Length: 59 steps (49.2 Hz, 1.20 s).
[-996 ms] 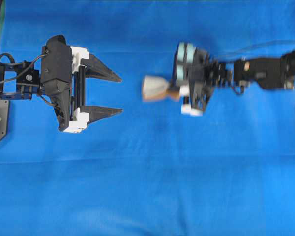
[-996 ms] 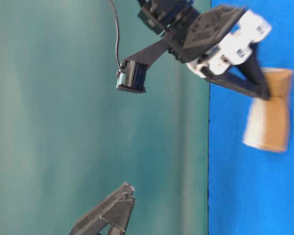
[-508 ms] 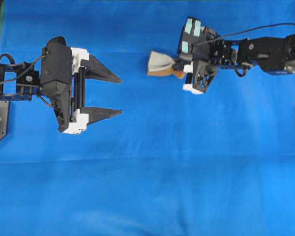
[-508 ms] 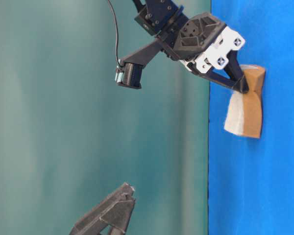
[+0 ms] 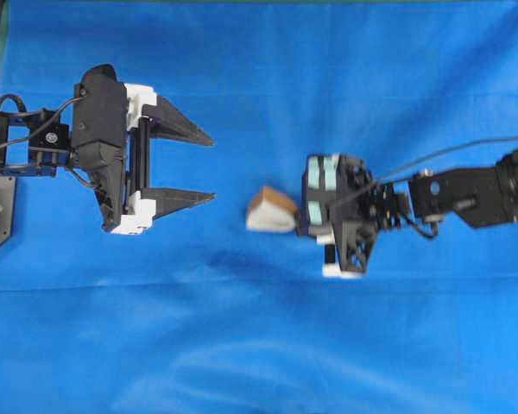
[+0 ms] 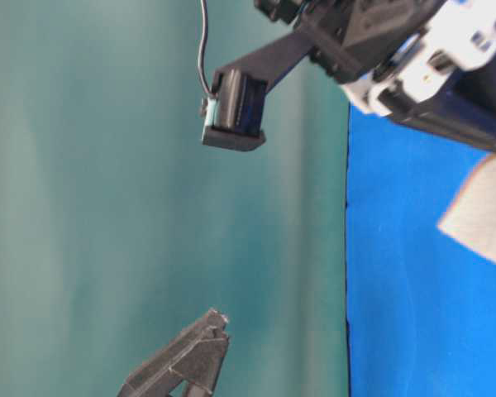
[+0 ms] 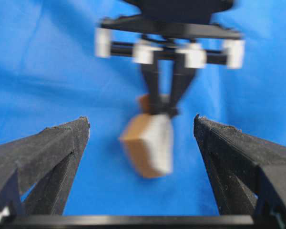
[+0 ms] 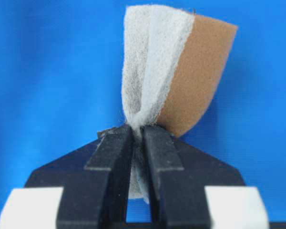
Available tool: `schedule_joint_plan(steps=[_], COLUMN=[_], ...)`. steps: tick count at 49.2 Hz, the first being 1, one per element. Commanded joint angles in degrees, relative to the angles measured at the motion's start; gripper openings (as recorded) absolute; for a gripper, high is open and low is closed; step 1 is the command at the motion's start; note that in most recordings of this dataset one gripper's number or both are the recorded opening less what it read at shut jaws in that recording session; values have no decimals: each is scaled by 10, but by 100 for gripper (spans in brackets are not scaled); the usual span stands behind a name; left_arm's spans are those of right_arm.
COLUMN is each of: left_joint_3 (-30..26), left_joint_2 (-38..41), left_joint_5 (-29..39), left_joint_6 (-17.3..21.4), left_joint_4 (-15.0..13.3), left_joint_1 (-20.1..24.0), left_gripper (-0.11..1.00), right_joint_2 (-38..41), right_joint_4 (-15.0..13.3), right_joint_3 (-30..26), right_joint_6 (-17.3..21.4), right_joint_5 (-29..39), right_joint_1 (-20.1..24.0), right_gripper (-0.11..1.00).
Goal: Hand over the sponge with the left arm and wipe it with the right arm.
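At the middle of the overhead view, the sponge [image 5: 271,211] is pinched in the right arm's gripper [image 5: 299,214].

All around lies only the blue cloth [image 5: 259,345], rippled toward the bottom of the frame, and nothing but the sponge sits between the two arms. The right gripper [image 8: 139,138] has its fingers squeezed nearly together on one end of the sponge [image 8: 174,71], crushing it narrow there. The sponge's long axis runs straight out from the fingers toward the left of the overhead frame, grey-white scouring face on one side, orange-brown foam on the other. At the left edge, the left arm's gripper [image 5: 209,167] stands spread wide with nothing between its fingers, its tips aimed at the sponge but well apart from it.
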Motion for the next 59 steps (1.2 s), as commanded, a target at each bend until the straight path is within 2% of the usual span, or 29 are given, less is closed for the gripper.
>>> schedule_joint_plan(steps=[1, 7, 14, 21, 28, 37, 43, 59], left_joint_3=[-9, -10, -9, -9, -9, -10, -9, -10], left_joint_2=[-2, -1, -1, -1, -1, -1, -1, -1], left_joint_5=[-5, -4, -5, -5, -5, -5, -5, -5], left_joint_6=[0, 0, -1, -1, -1, -1, -1, 0], left_joint_4=[1, 1, 2, 1, 1, 1, 1, 1], left_joint_1=[-1, -1, -4, -6, -7, -7, -7, -7], left_gripper=[88, 88, 88, 88, 88, 88, 88, 88], right_joint_2=[-9, -9, -9, -8, -9, -9, -9, -9], right_joint_4=[4, 1, -7, -40, -82, -112, -118, -120], right_joint_3=[-7, -7, -5, -3, -7, -10, -10, -10], right_joint_6=[13, 15, 9, 5, 5, 5, 5, 6], right_joint_5=[4, 4, 4, 9, 11, 11, 11, 10], right_joint_1=[43, 43, 13, -44, -120, -180, -193, -192], right_gripper=[13, 13, 13, 13, 13, 13, 13, 13])
